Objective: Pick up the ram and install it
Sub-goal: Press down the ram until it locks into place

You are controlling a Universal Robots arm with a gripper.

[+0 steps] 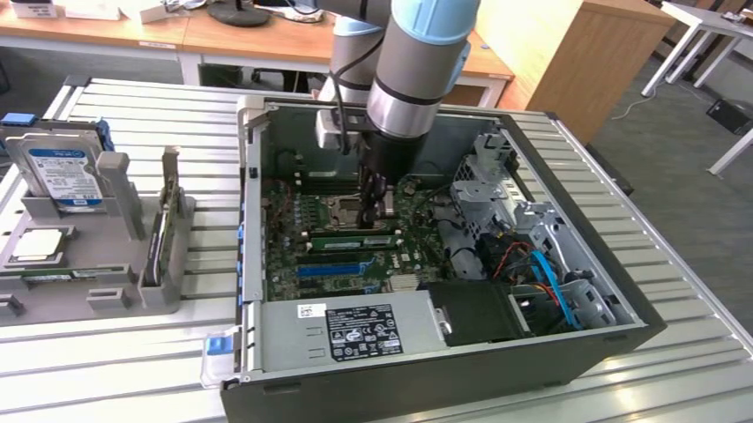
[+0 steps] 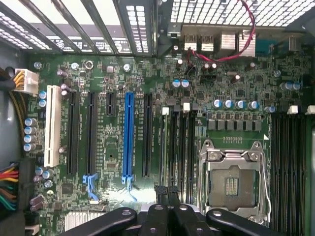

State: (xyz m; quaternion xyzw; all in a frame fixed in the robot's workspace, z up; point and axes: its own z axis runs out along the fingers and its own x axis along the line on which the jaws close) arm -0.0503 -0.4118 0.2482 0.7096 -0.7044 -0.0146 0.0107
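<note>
Open computer case [image 1: 518, 344] on a slatted table [image 1: 682, 264], motherboard [image 1: 341, 238] flat inside. Gripper [image 1: 374, 211] down in the case, over the middle of the board, just beside the memory slots [image 2: 177, 142]. Power supply box [image 1: 353, 330] at the near end. Outside, to the exterior view's left, a holder rack [image 1: 94, 291] with a hard drive [image 1: 62, 172] standing in it.
</note>
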